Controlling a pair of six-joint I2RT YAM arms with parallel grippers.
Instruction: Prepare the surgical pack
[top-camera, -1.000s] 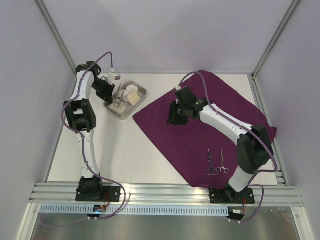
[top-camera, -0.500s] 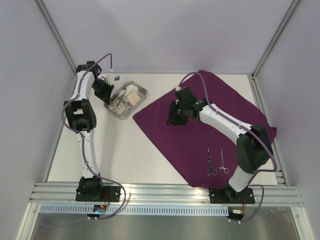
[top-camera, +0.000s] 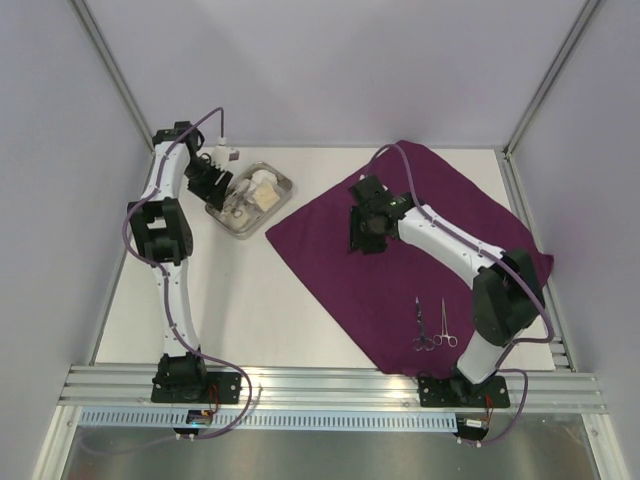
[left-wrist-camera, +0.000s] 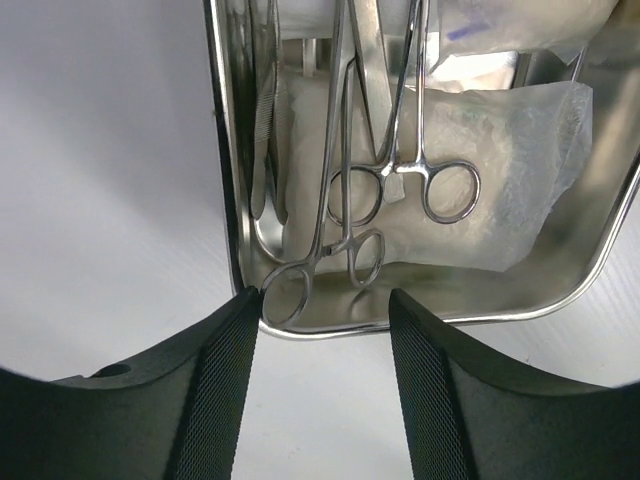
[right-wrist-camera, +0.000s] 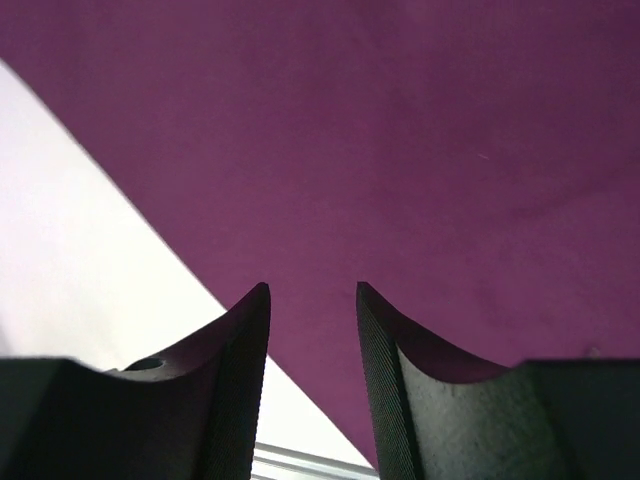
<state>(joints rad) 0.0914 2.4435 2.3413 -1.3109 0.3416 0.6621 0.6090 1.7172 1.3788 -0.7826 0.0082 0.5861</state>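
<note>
Currently the surgical pack lies in parts across the tabletop. The steel tray sits at the far left, turned at an angle, off the dark purple cloth and close beside its left corner. In the left wrist view, white gauze pads cover the floor of the tray. Two scissor-like clamps lie on top of them, ring handles towards the camera, the lower ring almost at the near rim. A further slim steel instrument runs along the left wall; what kind it is cannot be told. The cloth is spread flat over the right half of the tabletop, one corner pointing left. Two more clamps lie side by side on its near part, close to the right arm's base. The left tool hangs at the tray's left end. Its fingers stand apart with nothing between them, framing the tray's near rim from above. The right tool hovers over the cloth's left-centre part, jaws likewise parted and empty. The right wrist view shows only cloth and a wedge of white tabletop beneath it. Purple cables loop along both arms, an aluminium rail crosses the near edge, and pale walls enclose the space.
</note>
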